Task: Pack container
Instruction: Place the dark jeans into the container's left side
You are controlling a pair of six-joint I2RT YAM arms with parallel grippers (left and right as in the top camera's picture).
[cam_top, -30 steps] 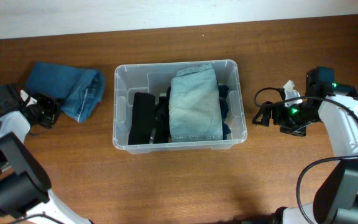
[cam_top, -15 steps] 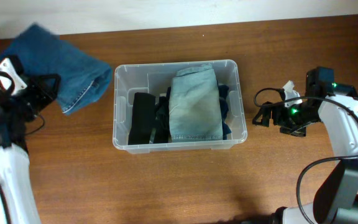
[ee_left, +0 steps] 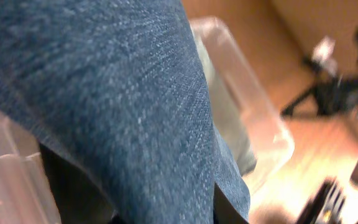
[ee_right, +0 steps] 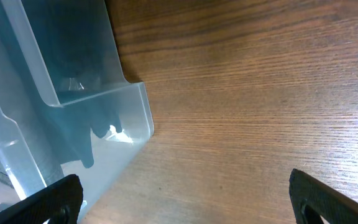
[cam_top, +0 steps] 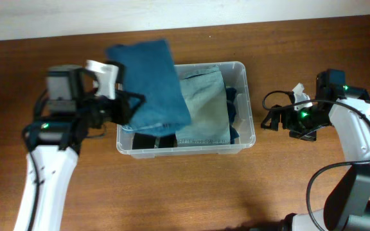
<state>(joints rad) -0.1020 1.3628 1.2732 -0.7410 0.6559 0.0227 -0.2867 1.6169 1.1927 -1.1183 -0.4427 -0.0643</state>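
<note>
The clear plastic container (cam_top: pixel 241 69) stands mid-table and holds a folded light-blue pair of jeans (cam_top: pixel 204 109) and dark clothes (cam_top: pixel 148 138). My left gripper (cam_top: pixel 126 106) is shut on folded dark-blue jeans (cam_top: pixel 148 83) and holds them over the container's left half. In the left wrist view the blue jeans (ee_left: pixel 117 99) fill the frame and hide the fingers; the container's rim (ee_left: pixel 253 106) shows behind. My right gripper (cam_top: pixel 272 120) is open and empty above the table right of the container. The right wrist view shows the container's corner (ee_right: pixel 104 112) between its wide-apart fingertips (ee_right: pixel 185 199).
A white wall runs along the back edge. The right arm's cables (cam_top: pixel 278 96) lie beside the container. Bare wooden tabletop (cam_top: pixel 191 186) lies in front of the container and at the far left (cam_top: pixel 18 70).
My left arm has lifted the dark-blue jeans from the far left of the table and carried them right, over the container's left half. The right arm has not moved.
</note>
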